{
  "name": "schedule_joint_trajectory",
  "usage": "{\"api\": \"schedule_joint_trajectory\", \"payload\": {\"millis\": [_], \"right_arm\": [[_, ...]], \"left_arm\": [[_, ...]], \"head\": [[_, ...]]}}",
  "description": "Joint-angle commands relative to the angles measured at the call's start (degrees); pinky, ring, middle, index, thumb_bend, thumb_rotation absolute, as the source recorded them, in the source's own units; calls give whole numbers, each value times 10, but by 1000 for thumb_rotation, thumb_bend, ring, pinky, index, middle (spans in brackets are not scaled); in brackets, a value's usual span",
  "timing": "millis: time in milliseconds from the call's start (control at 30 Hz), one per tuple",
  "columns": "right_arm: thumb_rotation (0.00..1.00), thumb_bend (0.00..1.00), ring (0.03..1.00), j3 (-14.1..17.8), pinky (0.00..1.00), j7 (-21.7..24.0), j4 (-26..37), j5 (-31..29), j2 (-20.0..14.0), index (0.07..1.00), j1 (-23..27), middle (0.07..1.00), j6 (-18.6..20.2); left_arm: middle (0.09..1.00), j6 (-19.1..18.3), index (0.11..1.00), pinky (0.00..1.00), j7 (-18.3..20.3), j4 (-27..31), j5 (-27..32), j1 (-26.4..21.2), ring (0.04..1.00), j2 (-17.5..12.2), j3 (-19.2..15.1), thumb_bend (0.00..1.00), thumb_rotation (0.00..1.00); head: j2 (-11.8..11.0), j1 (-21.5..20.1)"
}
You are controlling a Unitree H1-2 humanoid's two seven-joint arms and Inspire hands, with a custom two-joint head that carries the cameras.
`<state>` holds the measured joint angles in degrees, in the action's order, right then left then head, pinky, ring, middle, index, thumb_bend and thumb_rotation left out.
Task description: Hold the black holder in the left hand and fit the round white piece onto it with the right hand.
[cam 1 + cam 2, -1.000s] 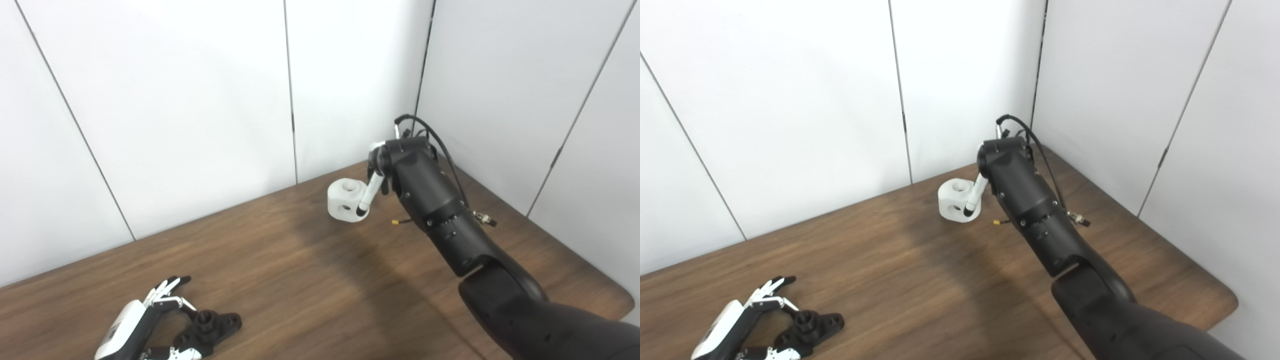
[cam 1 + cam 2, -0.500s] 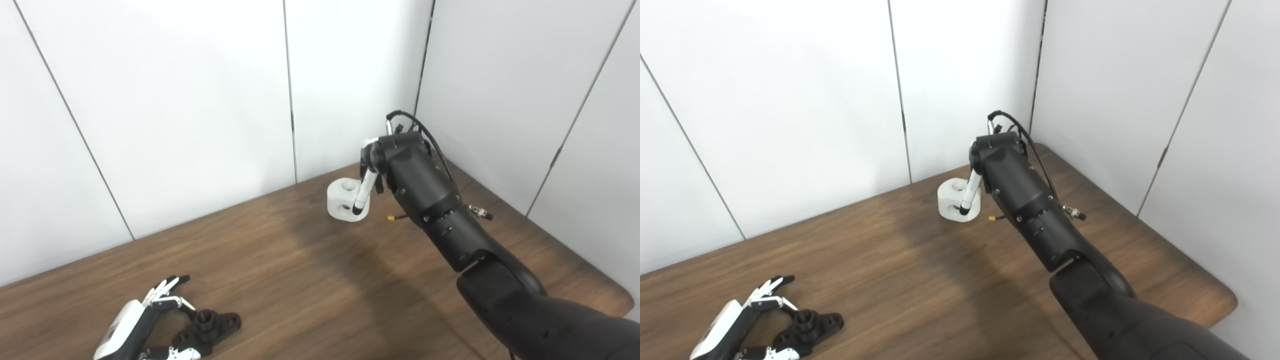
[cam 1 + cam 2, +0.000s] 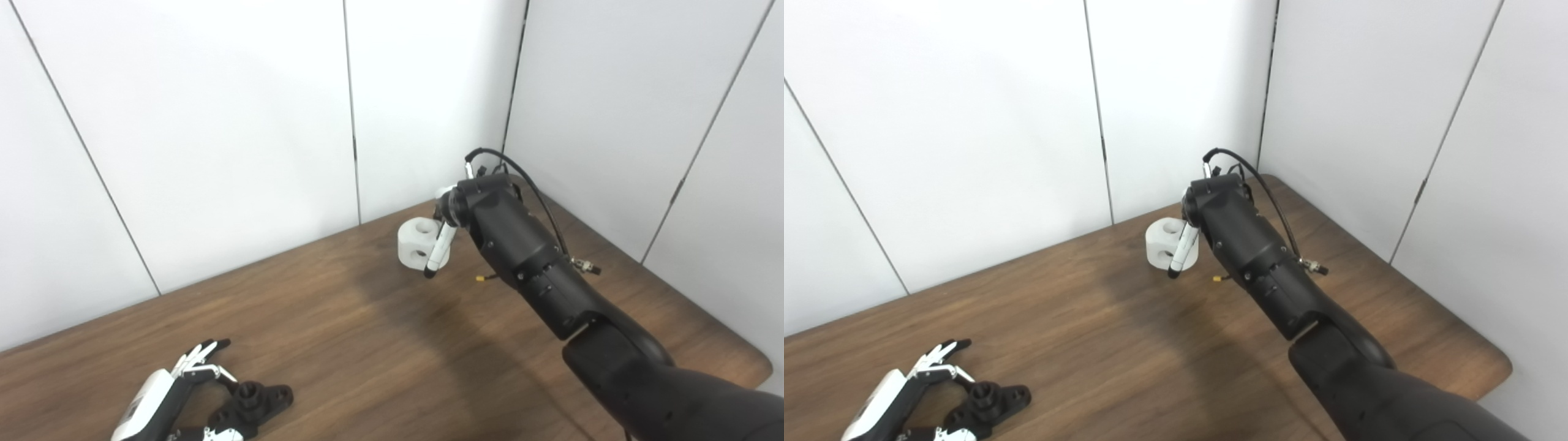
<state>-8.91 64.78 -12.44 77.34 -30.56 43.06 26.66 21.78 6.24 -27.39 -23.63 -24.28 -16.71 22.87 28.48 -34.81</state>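
Dark wooden table (image 3: 367, 343) against white wall panels.

A round white piece (image 3: 418, 244) sits at the far edge, just beside the right hand (image 3: 442, 236); a black holder (image 3: 254, 402) lies at the near edge, between the left hand's (image 3: 160, 405) fingers.

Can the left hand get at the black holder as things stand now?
Probably yes. The left hand lies on the table right beside the black holder, fingers spread around it, and nothing stands between them. Whether it already touches the holder, I cannot tell.
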Motion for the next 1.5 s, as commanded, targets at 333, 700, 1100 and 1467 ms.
{"api": "schedule_joint_trajectory", "payload": {"millis": [333, 700, 1100, 1467], "right_arm": [[226, 727, 821, 24, 713, -211, 18, -28, 5, 569, -19, 807, 1], [138, 524, 854, 17, 981, -537, -18, -42, 48, 483, -75, 752, 2], [142, 523, 799, 22, 983, -602, -25, -56, 45, 483, -93, 745, 2], [141, 525, 782, 11, 933, -593, -8, -96, 23, 483, -82, 738, -4]], "left_arm": [[941, -68, 484, 1000, 30, -33, -20, 54, 1000, -12, 6, 524, 53], [927, -44, 484, 1000, 2, -38, -25, 61, 1000, -6, -5, 524, 54], [926, -45, 484, 1000, -3, -35, -30, 64, 1000, 1, -13, 523, 54], [927, -45, 484, 1000, -1, -37, -33, 62, 1000, 6, -15, 523, 54]], "head": [[4, 11], [11, 17], [17, 27], [22, 48]]}}
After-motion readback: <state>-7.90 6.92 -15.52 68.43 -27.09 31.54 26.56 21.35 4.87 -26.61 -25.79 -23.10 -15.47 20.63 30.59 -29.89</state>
